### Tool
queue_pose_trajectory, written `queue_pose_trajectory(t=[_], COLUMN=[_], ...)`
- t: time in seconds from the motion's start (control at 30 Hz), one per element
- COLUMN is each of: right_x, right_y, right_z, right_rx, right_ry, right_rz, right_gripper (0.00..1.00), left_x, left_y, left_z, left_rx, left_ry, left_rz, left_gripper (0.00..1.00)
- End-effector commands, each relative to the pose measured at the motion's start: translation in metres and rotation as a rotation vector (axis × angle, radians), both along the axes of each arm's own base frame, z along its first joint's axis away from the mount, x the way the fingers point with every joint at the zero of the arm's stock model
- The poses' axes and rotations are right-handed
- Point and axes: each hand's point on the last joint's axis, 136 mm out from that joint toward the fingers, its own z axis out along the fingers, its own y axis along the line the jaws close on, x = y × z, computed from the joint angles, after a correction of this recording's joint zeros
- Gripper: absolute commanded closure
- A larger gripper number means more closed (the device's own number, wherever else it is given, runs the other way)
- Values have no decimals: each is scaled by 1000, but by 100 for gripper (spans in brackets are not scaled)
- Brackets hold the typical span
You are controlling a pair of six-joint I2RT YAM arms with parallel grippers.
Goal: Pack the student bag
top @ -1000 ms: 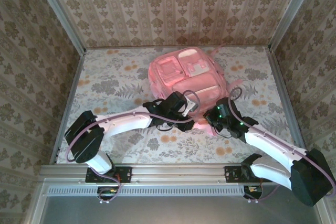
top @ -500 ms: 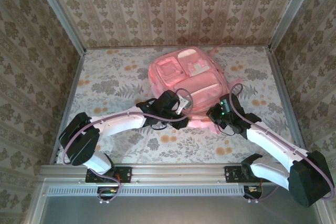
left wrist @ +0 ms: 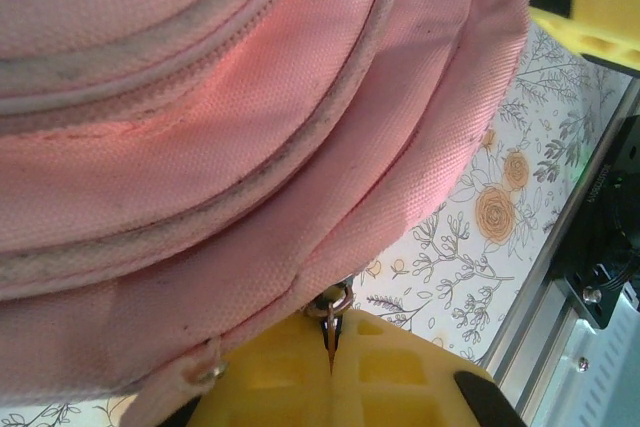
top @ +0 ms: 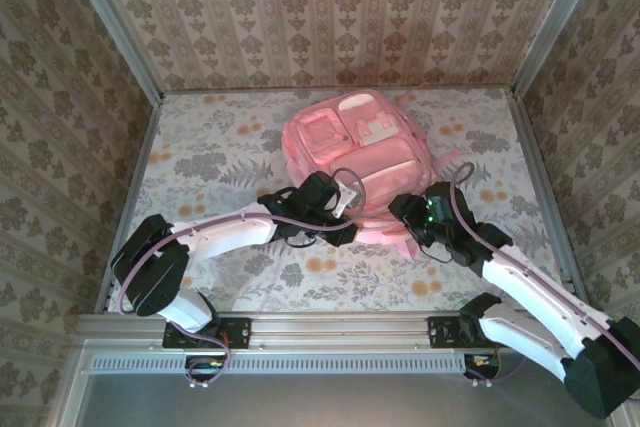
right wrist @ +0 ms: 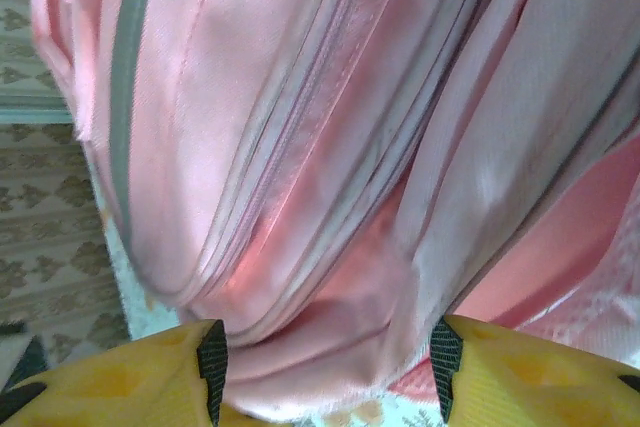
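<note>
The student bag, a large pink backpack with zipped front pockets, lies at the middle back of the table. My left gripper is at its near edge. In the left wrist view its yellow jaws are shut on a small metal zipper pull at the bag's seam. My right gripper is at the near right corner of the bag. In the right wrist view it stands open, its pads apart, with loose pink fabric bulging between them.
The bag rests on a floral tablecloth. Wallpapered walls close in the table on three sides, and a metal rail runs along the near edge. Bare cloth stretches left of the bag.
The right gripper has gone from shut to open at the bag's near right corner. The left gripper drew slightly left, still shut on the zipper pull.
</note>
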Motion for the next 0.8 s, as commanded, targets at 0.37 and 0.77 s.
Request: queue_pose_trajectory(t=[0.37, 0.77], right_x=[9, 67], right_y=[31, 19], right_z=[-27, -24], right_rx=[20, -202], right_ry=[70, 60], right_rz=[-20, 291], right_gripper=[64, 97], left_x=[-12, -7], left_y=[-16, -35], left_z=[21, 18], left_rx=[-44, -46], left_ry=[-16, -18], left_rz=[-60, -80], left_gripper=[100, 100])
